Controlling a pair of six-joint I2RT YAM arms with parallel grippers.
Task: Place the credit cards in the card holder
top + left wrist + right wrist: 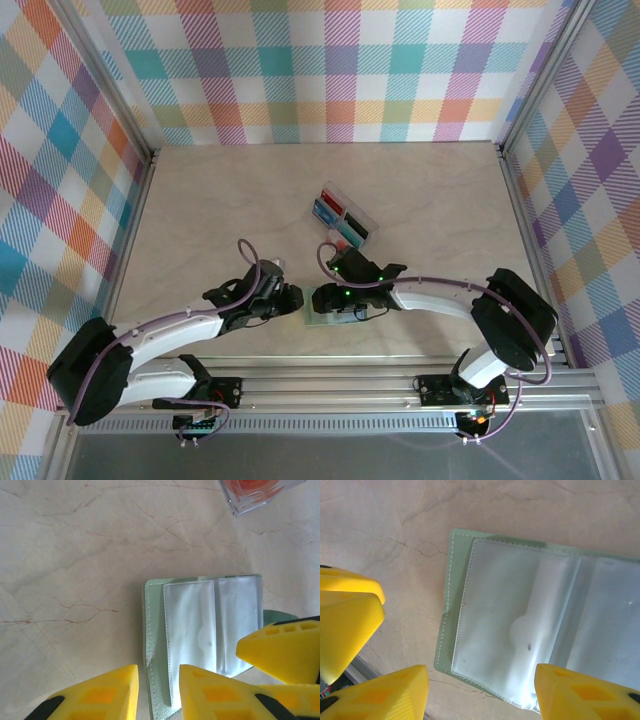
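The card holder (333, 318) lies opened flat at the middle of the worktop's (220, 200) near edge, between the two arms. Its clear plastic sleeves (520, 620) face up and look empty.

The left end effector (159, 677) hangs low over it with its fingers a little apart, one over bare worktop and one over the sleeves. The holder's stitched green edge lies loose in the gap. The right end effector (481, 672) stands wide apart and straddles the holder's end without clamping it. One of its fingers may be resting on a sleeve, though the wrist views are too close to be sure.

The credit cards (335, 210) sit in a clear tray (362, 222) near the worktop's centre, well apart from the holder.

The holder is judged light, soft and floppy, and likely to slide or fold shut unless one end effector pins a cover down. The sleeves are thin and glossy, so a card should enter at a shallow angle by the thumb notch. The cards are thin, stiff and slick, and are best pinched across a raised short edge.

No brand, label or writing can be read on the holder. The red-orange card seen through the tray's corner shows only a blurred round design.
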